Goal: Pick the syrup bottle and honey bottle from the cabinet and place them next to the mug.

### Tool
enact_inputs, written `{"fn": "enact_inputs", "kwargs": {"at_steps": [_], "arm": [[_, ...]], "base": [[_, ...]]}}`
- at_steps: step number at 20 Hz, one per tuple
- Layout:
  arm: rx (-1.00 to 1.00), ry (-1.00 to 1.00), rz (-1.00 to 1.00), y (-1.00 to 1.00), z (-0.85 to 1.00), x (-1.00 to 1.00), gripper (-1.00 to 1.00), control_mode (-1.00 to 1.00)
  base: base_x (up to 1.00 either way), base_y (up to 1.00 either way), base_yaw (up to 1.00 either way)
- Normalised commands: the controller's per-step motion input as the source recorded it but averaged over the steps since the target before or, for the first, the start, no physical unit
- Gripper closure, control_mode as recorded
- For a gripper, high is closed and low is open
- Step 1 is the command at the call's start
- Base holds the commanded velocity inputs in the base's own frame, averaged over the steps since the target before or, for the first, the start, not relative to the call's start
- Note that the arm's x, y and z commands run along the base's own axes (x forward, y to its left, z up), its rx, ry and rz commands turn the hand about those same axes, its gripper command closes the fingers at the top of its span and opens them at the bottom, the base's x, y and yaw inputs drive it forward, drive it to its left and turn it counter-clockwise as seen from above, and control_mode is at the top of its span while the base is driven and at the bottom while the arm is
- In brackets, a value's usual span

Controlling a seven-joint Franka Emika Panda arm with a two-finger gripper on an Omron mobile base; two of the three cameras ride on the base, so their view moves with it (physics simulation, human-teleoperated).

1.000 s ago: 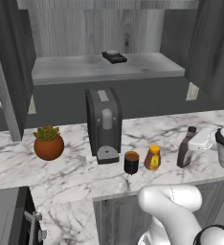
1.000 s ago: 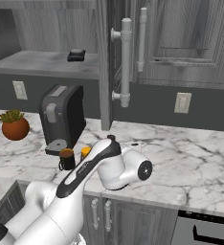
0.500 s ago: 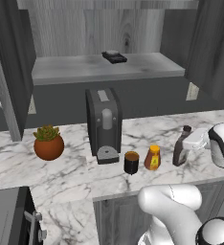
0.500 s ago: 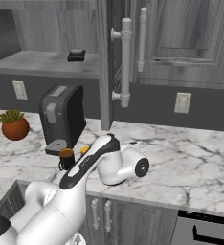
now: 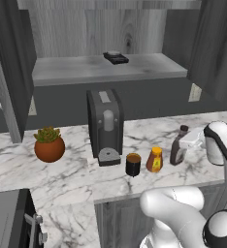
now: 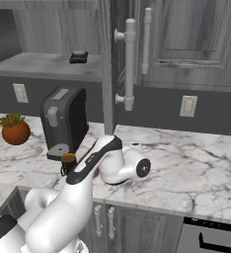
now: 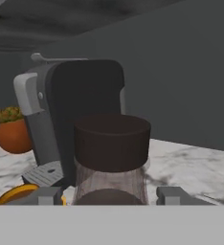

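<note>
Showing a late stage of the task: both bottles are out of the cabinet point(image 5: 110, 70), the honey bottle on the marble bench point(image 5: 67, 174) and the syrup bottle still carried just above it. Just beyond the pincer point(image 7: 111, 195), on its far side toward the coffee machine point(image 5: 105, 127), stands the honey bottle point(image 5: 154, 160), and one place further along sits the mug point(image 5: 133, 164), so the three containers form a short row, near one another but not touching. The syrup bottle point(image 5: 177, 147) is held upright between the pincer's fingers point(image 7: 173, 195), its dark cap point(image 7: 112, 142) rising directly ahead of the hand camera.

In the hand view the two fingertips flank the bottle's neck, one on each side, at a middling opening. The pads press the glass, so the bottle is gripped.

Judged from this layout, the honey bottle's placement is complete and the syrup bottle is still on its way to its destination; what remains appears to be lowering the bottle onto the bench, freeing it, and drawing the hand away without tipping it. A potted plant point(image 5: 49, 145) sits past the coffee machine, well apart from the pincer.
</note>
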Motion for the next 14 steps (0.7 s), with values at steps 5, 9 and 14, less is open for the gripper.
{"fn": "enact_inputs", "kwargs": {"at_steps": [5,9,14], "arm": [[0.00,0.00,0.00,0.03,-0.05,0.14,1.00,-1.00],[0.00,0.00,0.00,0.00,-0.16,0.00,1.00,-1.00],[0.00,0.00,0.00,0.00,-0.26,0.00,1.00,-1.00]], "base": [[0.00,0.00,0.00],[0.00,0.00,0.00],[0.00,0.00,0.00]]}}
